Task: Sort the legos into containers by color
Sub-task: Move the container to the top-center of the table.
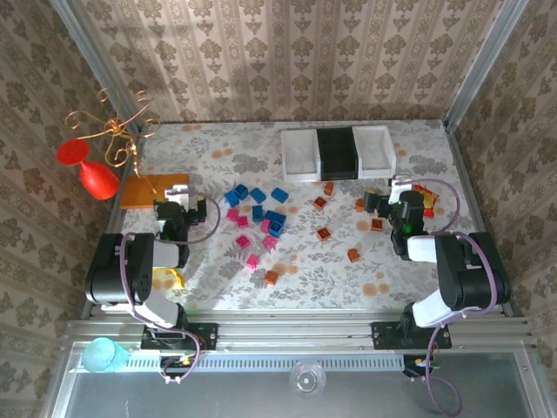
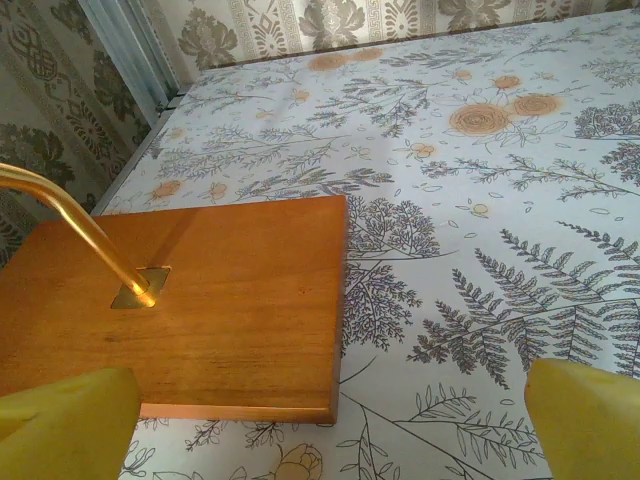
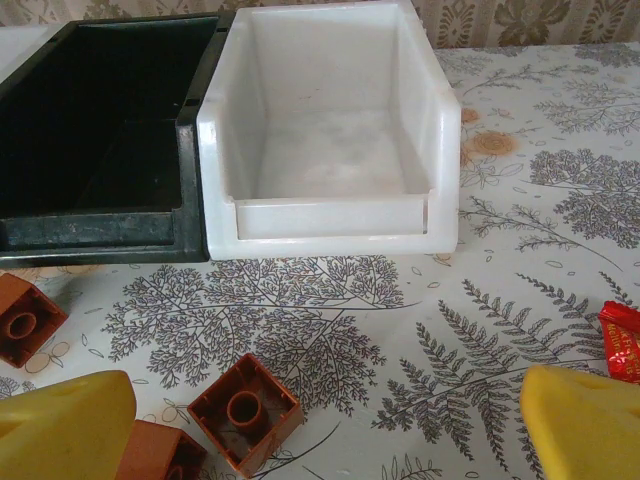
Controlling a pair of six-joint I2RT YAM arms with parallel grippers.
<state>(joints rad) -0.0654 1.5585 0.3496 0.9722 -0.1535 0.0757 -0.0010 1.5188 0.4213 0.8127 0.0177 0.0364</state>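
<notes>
At the far left of the tabletop (image 1: pixel 331 280) lies the flat orange board (image 2: pixel 200 300), with a brass rod (image 2: pixel 70 220) rising from it. The left fingers (image 2: pixel 60 430) hang over the board's near edge. They are spread wide with nothing between them, well apart from any brick.

Toward the middle, the blue legos (image 1: pixel 258 205) sit in a loose cluster, and the pink legos (image 1: pixel 244 237) lie just in front of them, nearer the arms. To their right the orange-brown legos (image 1: pixel 324 233) are scattered singly: one strays near the pink ones and several lie close to the right arm.

Behind them, at the far edge, three containers stand in a row, side against side: the left white tray (image 1: pixel 300 154), the black tray (image 3: pixel 100 130) and the right white tray (image 3: pixel 330 140). The wrist view shows the black tray and the right white tray bare inside, and from above the left white tray looks bare too.

The right fingers (image 3: pixel 585 425) are also spread and hold nothing. They are low over a few orange-brown bricks and face the right white tray. A red snack packet (image 3: pixel 622 340) lies just to their right.

Judging by this, the sorting has not begun. Every brick I can see is on the tabletop, so all three colours are left to move.
</notes>
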